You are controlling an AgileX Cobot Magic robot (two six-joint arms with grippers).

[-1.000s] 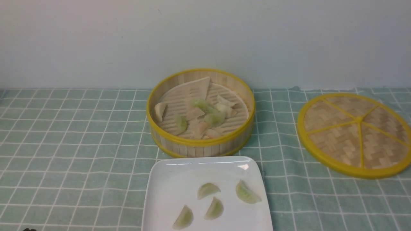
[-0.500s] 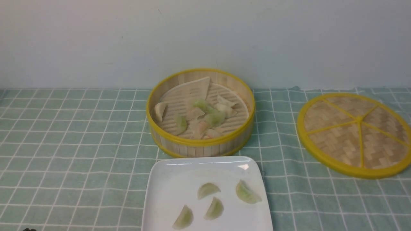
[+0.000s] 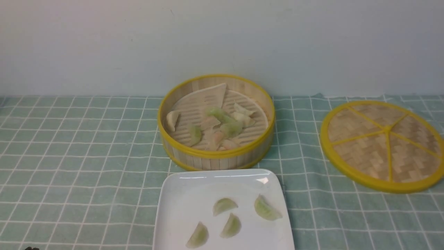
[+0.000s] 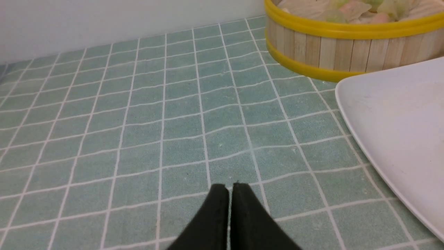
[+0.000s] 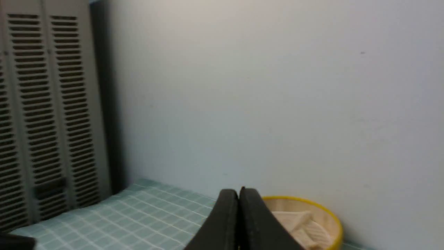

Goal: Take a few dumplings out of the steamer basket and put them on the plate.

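The steamer basket (image 3: pixel 216 158) stands at the middle back of the table and holds several dumplings (image 3: pixel 230 128) on its ridged liner. In front of it lies the white plate (image 3: pixel 180 208) with several pale green dumplings (image 3: pixel 265 208) on it. My left gripper (image 4: pixel 230 185) is shut and empty, low over the cloth to the left of the plate (image 4: pixel 392 114) and the basket (image 4: pixel 329 52). My right gripper (image 5: pixel 239 190) is shut and empty, raised, with the basket (image 5: pixel 312 208) beyond it. Neither arm shows in the front view.
The flat woven lid (image 3: pixel 383 146) with yellow rim and spokes lies at the right. A green checked cloth (image 3: pixel 79 156) covers the table. A pale wall runs behind. The right wrist view shows a grey louvred cabinet (image 5: pixel 45 114) beyond the table's end.
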